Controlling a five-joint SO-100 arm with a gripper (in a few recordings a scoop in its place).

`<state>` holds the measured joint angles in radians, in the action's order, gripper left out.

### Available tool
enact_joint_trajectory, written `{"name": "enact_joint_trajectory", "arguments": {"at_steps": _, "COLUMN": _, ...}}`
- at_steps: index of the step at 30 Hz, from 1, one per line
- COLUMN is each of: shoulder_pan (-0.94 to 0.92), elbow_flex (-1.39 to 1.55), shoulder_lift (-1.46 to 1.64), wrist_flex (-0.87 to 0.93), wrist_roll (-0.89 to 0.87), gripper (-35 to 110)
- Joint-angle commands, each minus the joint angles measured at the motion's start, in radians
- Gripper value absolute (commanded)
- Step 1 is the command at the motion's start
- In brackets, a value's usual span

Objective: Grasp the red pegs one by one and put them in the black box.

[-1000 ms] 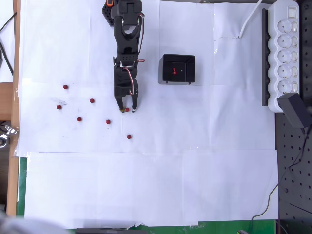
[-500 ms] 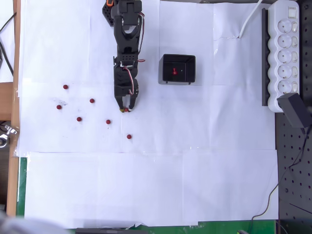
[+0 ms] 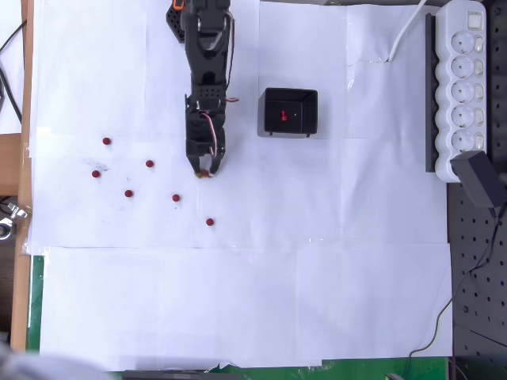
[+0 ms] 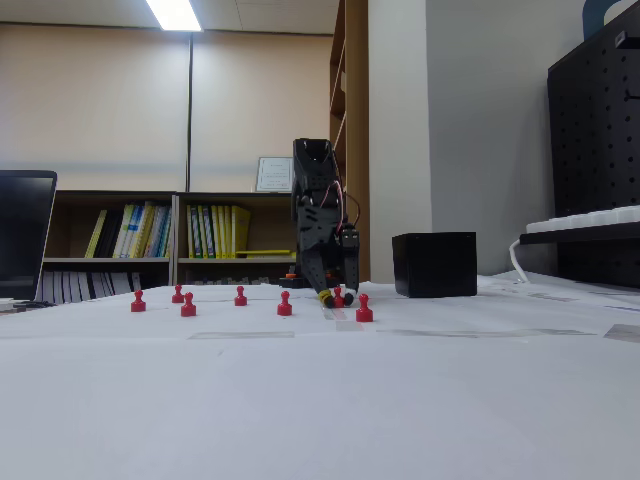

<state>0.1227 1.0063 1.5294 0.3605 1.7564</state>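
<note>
A table covered in white paper sheets [image 3: 238, 301] carried everything, with a white power strip [image 3: 463, 87] along the right edge in the overhead view. The black arm [image 3: 204, 79] reached down from the top of that view. To its right sat the black box [image 3: 288, 112], with one red peg [image 3: 283, 116] lying inside it.

The gripper [image 3: 205, 172] was low over the paper, fingers drawn together on a red peg [image 4: 338, 296] between their tips; in the fixed view that peg sat at or barely off the surface. Six loose pegs lay apart on the paper, left of and below the gripper in the overhead view, the nearest [image 3: 176, 198] just down-left of the fingertips and another [image 3: 209, 222] further down.

The pegs looked like small hard plastic pieces with a knob over a wider foot, so light, stiff and probably smooth enough to squirt out of a pinch. Taking hold across the narrow stem under the knob seemed the safest place
</note>
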Motion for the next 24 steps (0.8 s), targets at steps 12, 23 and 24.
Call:
{"name": "enact_joint_trajectory", "arguments": {"at_steps": 12, "shoulder_pan": 0.362, "elbow_flex": 0.957, "shoulder_lift": -0.181, "wrist_flex": 1.282, "wrist_roll": 0.410, "gripper": 0}}
{"name": "enact_joint_trajectory", "arguments": {"at_steps": 23, "shoulder_pan": 0.680, "elbow_flex": 0.919, "shoulder_lift": -0.083, "wrist_flex": 1.262, "wrist_roll": 0.600, "gripper": 0}}
{"name": "enact_joint_trajectory", "arguments": {"at_steps": 24, "shoulder_pan": 0.690, "elbow_flex": 0.891, "shoulder_lift": -0.066, "wrist_flex": 1.233, "wrist_roll": 0.606, "gripper": 0}}
